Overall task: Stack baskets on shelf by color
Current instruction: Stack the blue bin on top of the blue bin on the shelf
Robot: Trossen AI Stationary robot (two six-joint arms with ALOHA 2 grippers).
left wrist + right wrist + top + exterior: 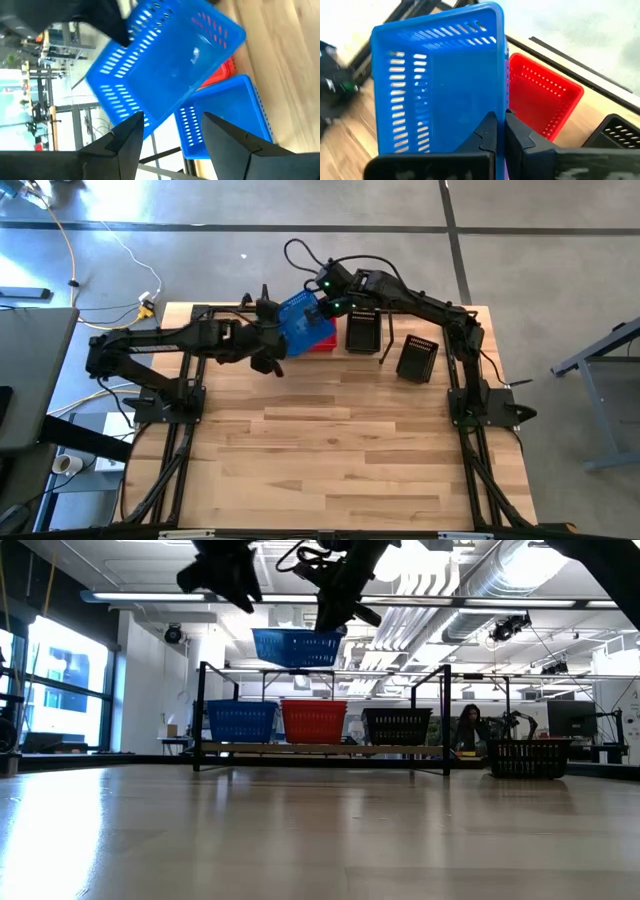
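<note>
A blue basket (297,647) hangs in the air above the shelf (150,748), held by my right gripper (501,131). On the shelf's plank a blue basket (240,721), a red basket (314,721) and a black basket (397,725) stand side by side. Another black basket (417,358) rests on the table to the shelf's right. My left gripper (172,145) is open, just left of the lifted basket (165,65) and touching nothing. The high view shows the lifted basket (303,323) over the red one (322,342). My right gripper pinches the rim of one side wall (503,102) of the blue basket, one finger (487,131) inside and one finger (520,132) outside. It comes from above, slanting down. The basket is lifted clear, hanging below the fingers above the shelf's baskets.
The shelf's black wire uprights (446,710) stand at both ends of the plank. The wide near part of the wooden table (330,460) lies bare. The arms' black bases (485,405) stand at the table's left and right sides. A person (467,728) sits in the room beyond.
</note>
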